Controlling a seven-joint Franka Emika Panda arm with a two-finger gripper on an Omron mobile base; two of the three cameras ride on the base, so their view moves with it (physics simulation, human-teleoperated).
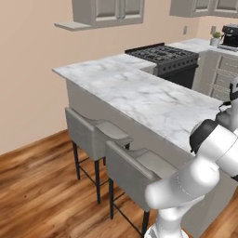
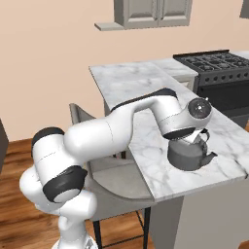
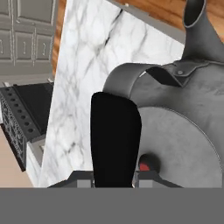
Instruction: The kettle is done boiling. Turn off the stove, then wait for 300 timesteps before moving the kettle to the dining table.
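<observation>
Left base view
- table [image 1: 139, 97]: the long marble top runs from 10 o'clock toward 4 o'clock, with two stools [image 1: 100, 135] tucked along its near side.
- stove [image 1: 162, 56]: at 1 o'clock, past the far end of the table; its grates carry nothing that I can see.
- my arm: rises at 5 o'clock and bends toward the right edge of the picture.

Right base view
- kettle [image 2: 188, 154]: sits on the table near its near corner, at about 4 o'clock, with the spout pointing right.
- claw [image 2: 190, 137]: right on top of the kettle, at its handle; my wrist hides the fingers here.
- stove: at 2 o'clock, well apart from the kettle.

Hand view
- handle [image 3: 116, 135]: the black arch stands straight up between my fingers at 6 o'clock; I am clamped shut on it.
- lid: round grey disc at 4 o'clock, its knob [image 3: 148, 164] just beside the handle.
- spout [image 3: 197, 26]: at 1 o'clock, over the wood floor.

Judgement
- step: the last one, I reckon, setting the kettle on the table; it looks to be resting on the marble or close to it.
- next move: check that the base is flat, open my fingers, then lift straight up clear of the handle without tipping it.
</observation>
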